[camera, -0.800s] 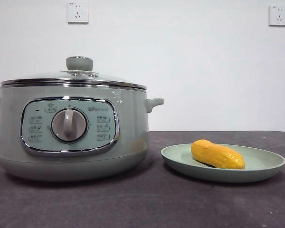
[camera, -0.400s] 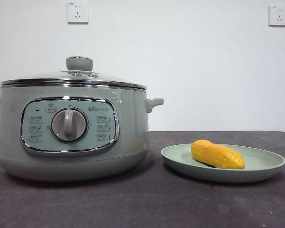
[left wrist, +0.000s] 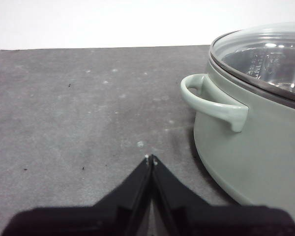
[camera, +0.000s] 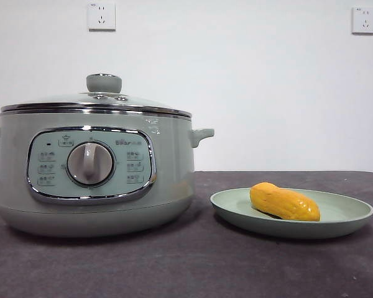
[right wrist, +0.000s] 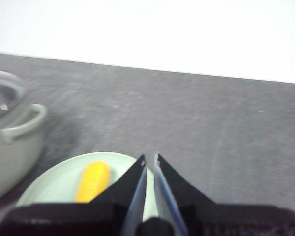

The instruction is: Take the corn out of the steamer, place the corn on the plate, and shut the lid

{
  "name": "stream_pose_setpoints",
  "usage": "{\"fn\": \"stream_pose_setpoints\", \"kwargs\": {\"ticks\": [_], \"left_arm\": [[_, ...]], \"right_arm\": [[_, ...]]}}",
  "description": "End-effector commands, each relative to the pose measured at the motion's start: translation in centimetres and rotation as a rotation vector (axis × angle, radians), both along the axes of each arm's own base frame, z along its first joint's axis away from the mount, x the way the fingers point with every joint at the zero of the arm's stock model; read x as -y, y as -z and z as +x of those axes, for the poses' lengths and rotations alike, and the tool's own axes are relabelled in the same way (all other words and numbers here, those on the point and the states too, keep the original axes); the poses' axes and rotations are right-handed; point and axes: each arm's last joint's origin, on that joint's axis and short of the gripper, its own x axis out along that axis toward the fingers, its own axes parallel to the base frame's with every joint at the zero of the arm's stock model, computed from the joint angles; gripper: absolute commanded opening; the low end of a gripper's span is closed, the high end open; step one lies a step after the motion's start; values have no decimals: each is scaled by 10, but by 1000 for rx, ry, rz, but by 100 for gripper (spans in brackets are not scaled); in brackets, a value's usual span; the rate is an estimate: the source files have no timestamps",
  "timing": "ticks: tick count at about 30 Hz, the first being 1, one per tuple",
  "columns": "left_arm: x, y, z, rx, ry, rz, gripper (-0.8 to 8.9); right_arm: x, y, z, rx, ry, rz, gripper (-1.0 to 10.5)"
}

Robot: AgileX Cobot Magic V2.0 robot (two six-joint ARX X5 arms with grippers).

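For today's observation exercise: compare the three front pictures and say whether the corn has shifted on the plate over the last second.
No. The corn lies at the same spot on the plate, equally far from the steamer throughout.

Place: a staged test bench, more lab than home kitchen.
Wall: plain white wall (camera: 267,87), bare apart from two wall sockets (camera: 101,15).
Surface: a dark grey table (camera: 193,261) with a matte, speckled top.
Kitchen props: only a steamer (camera: 93,167) and a plate (camera: 342,217).
Rig: black grippers seen by wrist cameras.
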Motion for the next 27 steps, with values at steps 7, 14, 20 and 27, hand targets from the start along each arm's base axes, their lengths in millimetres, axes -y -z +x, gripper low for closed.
{"fn": "stream_pose_setpoints", "kwargs": {"ticks": [7, 14, 20, 27], "left_arm": [[0, 5, 1, -9, -6, -4, -3], [0, 5, 1, -9, -6, -4, -3], [0, 5, 1, -9, -6, -4, -3], [0, 5, 1, -9, -6, -4, -3]], "right_arm": [[6, 56, -7, 21, 52, 29, 31], [7, 78, -10, 39, 55, 50, 32], [7, 86, -12, -25, 60, 39, 32], [7, 86, -12, -29, 59, 38, 32]]}}
